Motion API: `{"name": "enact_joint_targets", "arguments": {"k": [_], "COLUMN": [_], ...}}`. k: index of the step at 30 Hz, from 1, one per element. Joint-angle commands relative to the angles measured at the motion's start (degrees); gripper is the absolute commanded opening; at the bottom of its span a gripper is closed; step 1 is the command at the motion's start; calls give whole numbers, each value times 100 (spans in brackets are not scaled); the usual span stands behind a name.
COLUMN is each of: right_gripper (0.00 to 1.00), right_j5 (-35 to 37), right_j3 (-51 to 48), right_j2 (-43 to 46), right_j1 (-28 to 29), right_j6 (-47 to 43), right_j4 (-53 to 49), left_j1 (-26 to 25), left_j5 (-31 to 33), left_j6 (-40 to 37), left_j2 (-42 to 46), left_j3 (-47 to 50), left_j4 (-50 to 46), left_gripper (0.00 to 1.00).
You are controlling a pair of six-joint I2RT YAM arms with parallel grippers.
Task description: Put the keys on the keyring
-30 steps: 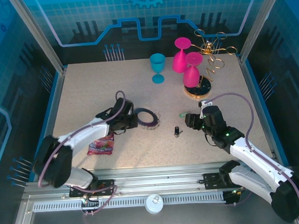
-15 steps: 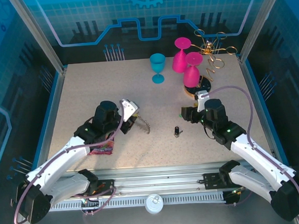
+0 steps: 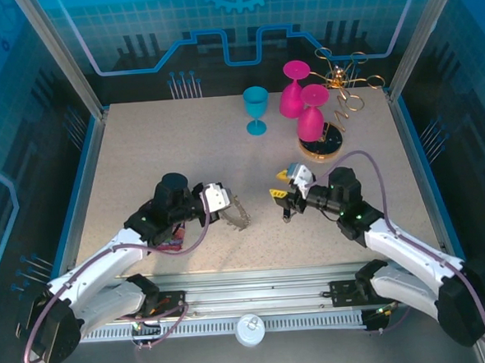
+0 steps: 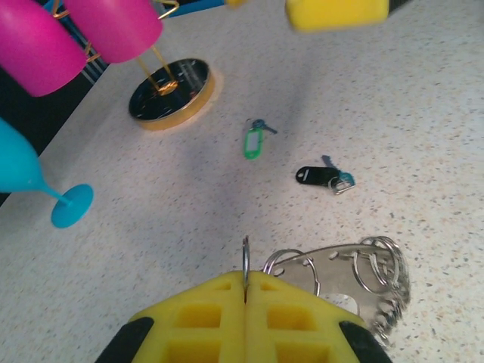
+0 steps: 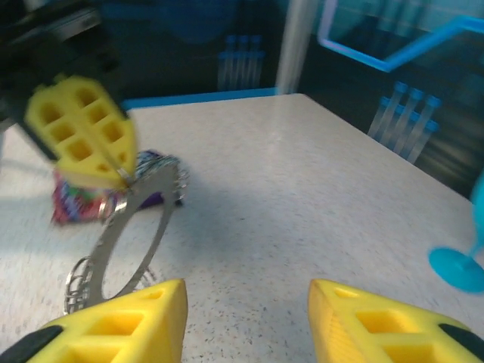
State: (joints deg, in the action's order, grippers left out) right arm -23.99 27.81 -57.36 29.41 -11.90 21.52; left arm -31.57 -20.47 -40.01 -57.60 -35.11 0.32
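Speckled beige counter (image 3: 141,146) in a blue-lit enclosure. The keyring (image 4: 348,272) is tilted up on edge, left tool (image 4: 246,293) clamped on one of its wire loops. Green key (image 4: 253,141) and black key (image 4: 321,177) lie flat on the counter just beyond it. Right tool (image 5: 246,318) has its fingers apart, holding nothing and facing the ring.
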Motion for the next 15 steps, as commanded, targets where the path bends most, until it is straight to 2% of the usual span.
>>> {"name": "enact_joint_targets", "arguments": {"k": [1, 5, 9, 15], "right_gripper": [44, 37, 31, 27], "right_j5": [-1007, -1127, -1122, -1173], "right_j3": [93, 169, 228, 365], "right_j2": [-363, -775, -1040, -1207], "right_j1": [274, 536, 686, 836], "right_j6": [-1155, -1471, -1417, -1495], "right_j4": [738, 1013, 1379, 1390], "left_j1": [11, 11, 11, 20], "left_j5": [-715, -860, -1052, -1311], "left_j6": [-262, -280, -253, -305], "left_j2": [179, 166, 162, 162], "left_j3": [114, 128, 136, 126], "left_j4": [679, 571, 523, 487], "left_gripper": [0, 0, 0, 0]}}
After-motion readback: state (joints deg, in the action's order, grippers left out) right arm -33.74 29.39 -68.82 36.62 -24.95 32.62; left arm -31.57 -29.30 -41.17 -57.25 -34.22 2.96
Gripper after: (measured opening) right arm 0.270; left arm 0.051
